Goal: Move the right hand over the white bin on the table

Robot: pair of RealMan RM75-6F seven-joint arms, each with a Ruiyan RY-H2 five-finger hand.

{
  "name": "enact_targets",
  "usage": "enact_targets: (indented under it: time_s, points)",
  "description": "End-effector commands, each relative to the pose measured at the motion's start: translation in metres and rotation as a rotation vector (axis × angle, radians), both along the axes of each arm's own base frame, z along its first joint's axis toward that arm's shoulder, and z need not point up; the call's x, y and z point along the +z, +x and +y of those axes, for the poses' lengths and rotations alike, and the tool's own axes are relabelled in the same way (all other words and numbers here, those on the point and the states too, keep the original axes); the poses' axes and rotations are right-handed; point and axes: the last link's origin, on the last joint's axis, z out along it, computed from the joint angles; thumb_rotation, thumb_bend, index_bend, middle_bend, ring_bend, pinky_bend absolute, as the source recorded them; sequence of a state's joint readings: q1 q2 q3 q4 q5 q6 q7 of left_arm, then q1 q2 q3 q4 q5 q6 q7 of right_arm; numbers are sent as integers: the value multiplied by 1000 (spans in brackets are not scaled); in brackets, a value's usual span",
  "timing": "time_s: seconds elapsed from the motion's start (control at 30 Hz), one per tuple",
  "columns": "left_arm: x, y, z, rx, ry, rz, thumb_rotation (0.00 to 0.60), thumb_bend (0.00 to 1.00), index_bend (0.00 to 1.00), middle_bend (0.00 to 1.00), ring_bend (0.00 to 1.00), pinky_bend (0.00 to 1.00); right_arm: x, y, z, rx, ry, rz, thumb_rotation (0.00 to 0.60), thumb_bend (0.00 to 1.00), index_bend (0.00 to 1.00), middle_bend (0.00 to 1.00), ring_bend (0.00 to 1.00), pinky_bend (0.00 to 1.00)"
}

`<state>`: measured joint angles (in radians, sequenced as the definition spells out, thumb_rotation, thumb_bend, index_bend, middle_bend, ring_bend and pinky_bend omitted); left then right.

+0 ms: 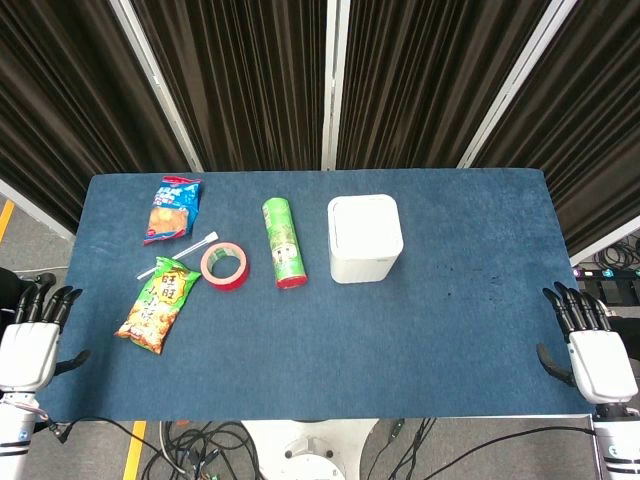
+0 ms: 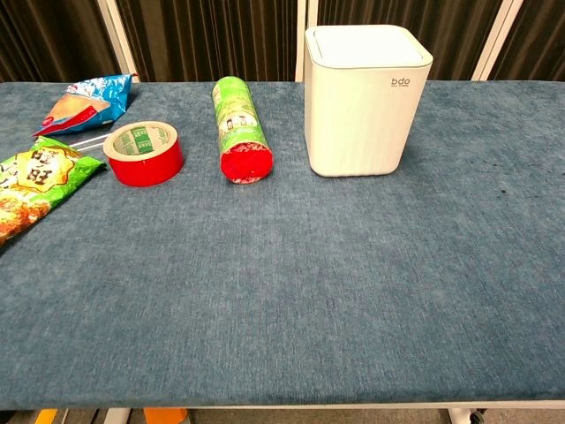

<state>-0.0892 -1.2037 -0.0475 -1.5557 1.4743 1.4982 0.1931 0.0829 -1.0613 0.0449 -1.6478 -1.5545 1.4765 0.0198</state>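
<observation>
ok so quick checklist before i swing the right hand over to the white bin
1. Right hand holds nothing, fingers apart: ok.
2. White bin upright, lid closed: ok.
3. Path from the right table edge to the bin free of things on the blue cloth: ok.
4. Green can lies apart from the bin, on its far side from the right hand: ok.
5. Left hand parked at the left table edge, away from the bin: ok.
6. Clearance of the arm above the bin: cannot tell, chest view shows no hand.
</observation>
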Motion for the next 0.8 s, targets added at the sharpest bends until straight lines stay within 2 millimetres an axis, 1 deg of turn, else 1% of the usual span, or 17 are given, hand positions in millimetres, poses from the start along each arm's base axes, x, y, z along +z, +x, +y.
enact_targets:
  time_s: [0.03, 0.27, 0.37, 0.47, 0.57, 0.67, 0.8]
  points:
    - [0, 0, 0, 1, -4, -2, 600, 0, 135, 123, 12, 4, -1, 0, -1, 3, 7, -4, 600, 299, 0, 7, 0, 0]
    - [1, 1, -1, 1, 0, 1, 600, 0, 135, 123, 12, 4, -1, 1, -2, 11, 20, -8, 600, 299, 0, 7, 0, 0]
    - [1, 2, -2, 1, 0, 0, 600, 0, 135, 123, 12, 4, -1, 6, -7, 35, 38, -14, 600, 299, 0, 8, 0, 0]
    - [2, 2, -1, -2, 1, 0, 600, 0, 135, 124, 12, 4, -2, 16, -17, 80, 77, -22, 600, 299, 0, 21, 0, 0]
    - [1, 3, -1, -6, 0, 0, 600, 0, 135, 124, 12, 4, -4, 33, -38, 145, 138, -19, 600, 299, 18, 47, 0, 0]
    - [1, 4, 1, -10, -2, -1, 600, 0, 135, 124, 12, 4, -10, 59, -66, 232, 201, -20, 600, 299, 60, 65, 0, 0]
    - [2, 5, 3, -12, -6, -1, 600, 0, 135, 123, 12, 4, -26, 98, -107, 314, 291, -4, 600, 297, 93, 84, 0, 0]
